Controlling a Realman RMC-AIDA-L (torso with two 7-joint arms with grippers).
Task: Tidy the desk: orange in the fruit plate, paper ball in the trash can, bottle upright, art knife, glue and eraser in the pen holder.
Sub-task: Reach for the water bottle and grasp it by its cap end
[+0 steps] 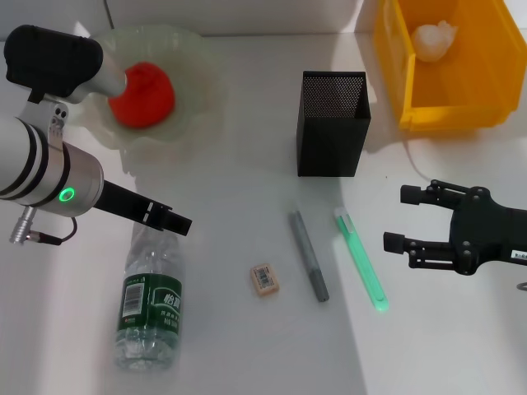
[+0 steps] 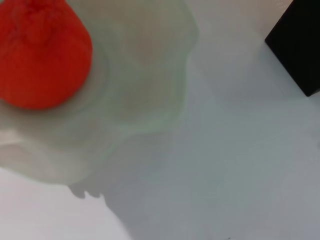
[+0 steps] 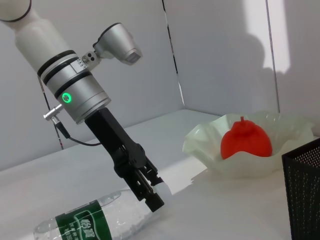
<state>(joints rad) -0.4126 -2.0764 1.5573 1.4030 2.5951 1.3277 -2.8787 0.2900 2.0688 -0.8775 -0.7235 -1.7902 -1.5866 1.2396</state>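
While the orange (image 1: 142,95) already sits in the plate (image 1: 202,99) and the paper ball (image 1: 434,39) lies in the yellow can (image 1: 461,103), the bottle (image 1: 151,309) lies on its side on the desk, cap end toward the left gripper (image 1: 169,218). It looks like thin clear plastic, light, smooth and rounded, so it may roll or dent under a hard squeeze; I would take it near the neck or shoulder, where it is stiffer, then tip it upright. Seen from the right wrist, that gripper's tip hangs right at the bottle's upper end, perhaps touching it; I cannot tell how far its fingers are parted, or whether they grip anything. The right gripper (image 1: 397,220) hovers near the desk's right edge, fingers spread wide and holding nothing. Beside it lies the green knife (image 1: 361,257), with the grey glue stick (image 1: 308,255) and the eraser (image 1: 264,278) farther left, all outside the black holder (image 1: 331,123)
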